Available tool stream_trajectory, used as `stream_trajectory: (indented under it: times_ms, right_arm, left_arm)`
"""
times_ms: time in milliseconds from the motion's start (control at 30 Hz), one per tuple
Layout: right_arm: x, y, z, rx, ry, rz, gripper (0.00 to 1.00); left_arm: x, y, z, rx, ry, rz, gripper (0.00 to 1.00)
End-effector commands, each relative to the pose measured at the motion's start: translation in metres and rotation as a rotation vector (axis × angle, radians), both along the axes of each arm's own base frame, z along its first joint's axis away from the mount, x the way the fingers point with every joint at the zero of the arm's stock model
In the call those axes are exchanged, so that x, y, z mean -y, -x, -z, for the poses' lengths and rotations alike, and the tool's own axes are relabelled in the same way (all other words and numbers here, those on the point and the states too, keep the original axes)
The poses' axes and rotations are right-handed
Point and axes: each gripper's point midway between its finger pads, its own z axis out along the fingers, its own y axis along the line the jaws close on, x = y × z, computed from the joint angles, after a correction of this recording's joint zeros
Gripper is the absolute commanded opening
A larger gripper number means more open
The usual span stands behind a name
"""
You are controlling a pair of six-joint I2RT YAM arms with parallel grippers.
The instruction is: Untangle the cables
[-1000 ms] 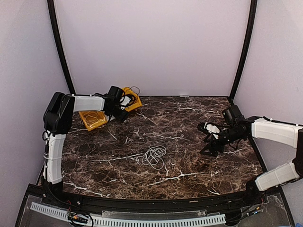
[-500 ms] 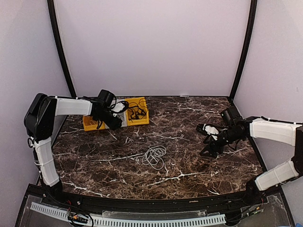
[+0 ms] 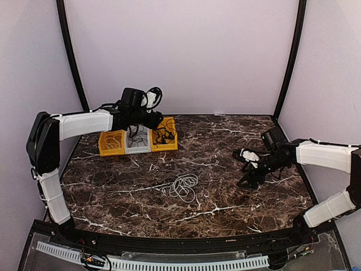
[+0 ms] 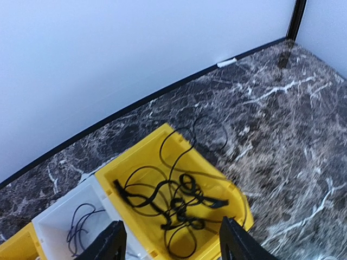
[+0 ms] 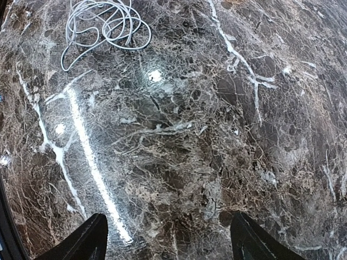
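You look to be between cables, with one piece not yet sorted. Your left claw (image 4: 173, 233) hangs over the bins at the back, its fingers well apart and nothing between them. Directly beneath it is the yellow plastic bin (image 4: 227, 189) holding the knotted black cable (image 4: 173, 203). One loop of that cable reaches past the far rim onto the dark marble-patterned counter (image 4: 282, 124). Just to that claw's left is the white plastic bin (image 4: 49, 225) with a thin dark cord (image 4: 78, 227) in it.

Your right claw (image 5: 171, 235) hovers low over bare stone, spread wide and empty. The loose coil of thin white cable (image 5: 103, 24) lies well ahead of it and off to its left, flat on the counter. Neither claw touches it.

By my reckoning, the next move is to lower your left claw to the black cable in the yellow bin. The loops overlap, so you will want to come down on a single outer strand, with the fingertips reaching into the bin.

The overhead view alone shows the second yellow plastic bin (image 3: 111, 144), beyond the white one from the left claw, with a pale cable curled inside. The left wrist camera catches only a corner of that bin. The left wrist camera and the overhead view both show the black loop outside the rim. The right wrist camera separates the white coil's loops and its stray tail, which the overhead view blurs together.
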Motion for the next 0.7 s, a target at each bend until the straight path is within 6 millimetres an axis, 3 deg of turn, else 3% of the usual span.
stream_trajectory:
  times_ms: [0, 33, 67, 100, 133, 167, 300, 467, 667]
  right_arm:
    - [-0.005, -0.01, -0.009, 0.035, -0.008, 0.004, 0.79]
    - [-0.004, -0.009, -0.008, 0.031, -0.005, 0.006, 0.79]
    - [-0.004, -0.009, -0.007, 0.028, -0.002, 0.007, 0.79]
    - [-0.003, -0.009, -0.007, 0.029, 0.0, 0.007, 0.79]
    - [-0.003, -0.008, -0.007, 0.03, 0.0, 0.008, 0.79]
    - [-0.003, -0.009, -0.007, 0.034, 0.001, 0.009, 0.79]
    - [-0.001, -0.009, -0.008, 0.046, 0.005, 0.014, 0.79]
    - [-0.001, -0.009, -0.004, 0.036, 0.014, 0.013, 0.79]
    - [0.0, -0.009, -0.002, 0.031, 0.019, 0.015, 0.79]
  left_arm:
    - [0.03, -0.024, -0.02, 0.041, 0.181, -0.1, 0.59]
    - [0.036, -0.028, -0.006, 0.017, 0.176, -0.099, 0.58]
    - [0.041, -0.031, -0.009, 0.017, 0.177, -0.095, 0.58]
    - [0.043, -0.037, 0.007, 0.001, 0.147, -0.111, 0.58]
    - [0.045, -0.04, 0.004, 0.007, 0.129, -0.11, 0.58]
    - [0.045, -0.043, 0.017, -0.004, 0.099, -0.119, 0.56]
    - [0.042, -0.049, 0.038, -0.021, 0.009, -0.132, 0.49]
    - [0.044, -0.049, 0.056, -0.05, -0.023, -0.109, 0.48]
    - [0.048, -0.063, 0.079, -0.067, -0.045, -0.131, 0.46]
